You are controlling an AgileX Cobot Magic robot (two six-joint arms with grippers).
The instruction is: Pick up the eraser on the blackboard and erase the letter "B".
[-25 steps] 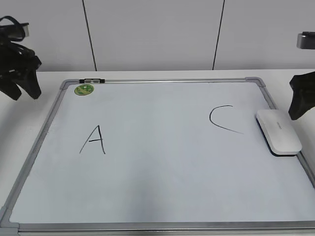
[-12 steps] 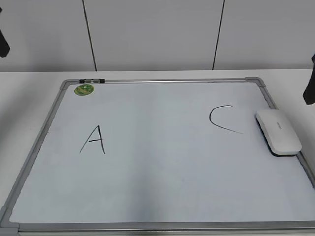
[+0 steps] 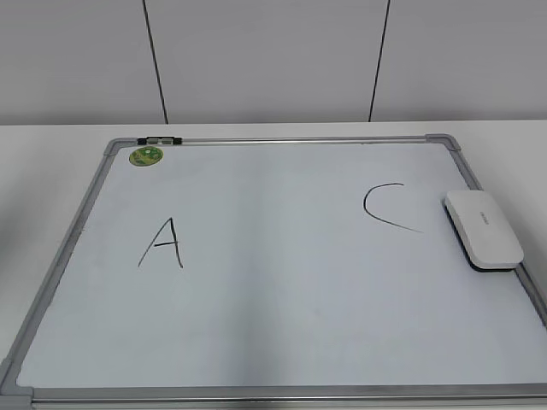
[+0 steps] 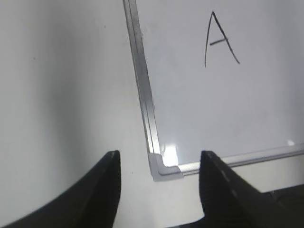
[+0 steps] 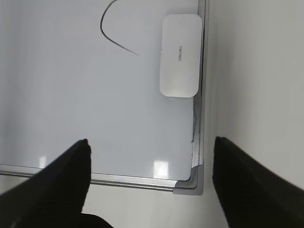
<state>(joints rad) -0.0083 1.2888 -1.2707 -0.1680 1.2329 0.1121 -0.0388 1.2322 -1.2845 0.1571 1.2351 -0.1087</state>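
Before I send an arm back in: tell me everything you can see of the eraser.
The eraser is a smooth, white, plastic-looking block with rounded corners and small grey lettering on top, too small to read. A dark underside edge shows at its near end. It lies flat on the blackboard, along the right frame, just right of the "C". No pincer touches it.

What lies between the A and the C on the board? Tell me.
Nothing: in the exterior view the blackboard is bare white between the A and the C. No B shows there.
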